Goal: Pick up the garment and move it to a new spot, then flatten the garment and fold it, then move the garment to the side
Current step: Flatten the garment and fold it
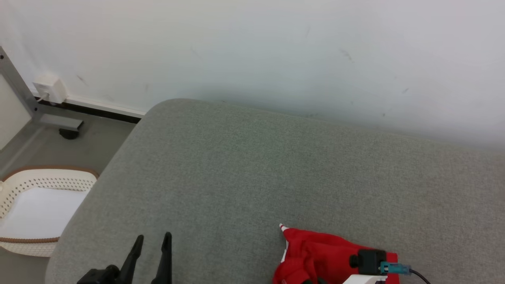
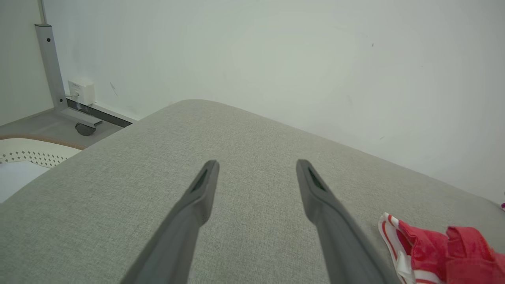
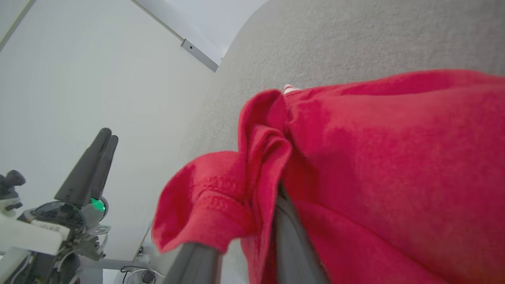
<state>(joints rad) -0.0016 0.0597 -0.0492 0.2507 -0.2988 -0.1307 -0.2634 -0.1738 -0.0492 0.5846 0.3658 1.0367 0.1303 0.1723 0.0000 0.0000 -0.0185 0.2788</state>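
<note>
Between the fingers of the right claw (image 3: pixel 265 197) the red garment (image 3: pixel 375 157) is held. The cloth is bunched around both fingers, so their tips are hidden, and one fold is hung over the finger on the side of the other arm. Under this claw the rest of the garment (image 1: pixel 315 252) is seen lying in a heap on the grey fabric surface (image 1: pixel 244 173). A striped white and red edge (image 2: pixel 388 232) is on the garment's left side, toward the left claw.

To the left of the right claw, well apart from the garment, the left claw (image 1: pixel 153 237) is held above the surface. Its fingers are spread wide and nothing is found between them (image 2: pixel 257 165). The garment is not touched by it.

Ahead of both claws only bare grey cloth is seen, up to the rounded far corner of the surface.

Further to the left of the left claw, below the edge of the surface, a white perforated basket (image 1: pixel 23 185) with a brown rim is placed on the floor. Beyond it a grey metal frame (image 1: pixel 19 90) and a small white box (image 1: pixel 49 88) are found against the pale wall (image 1: pixel 276 51).
</note>
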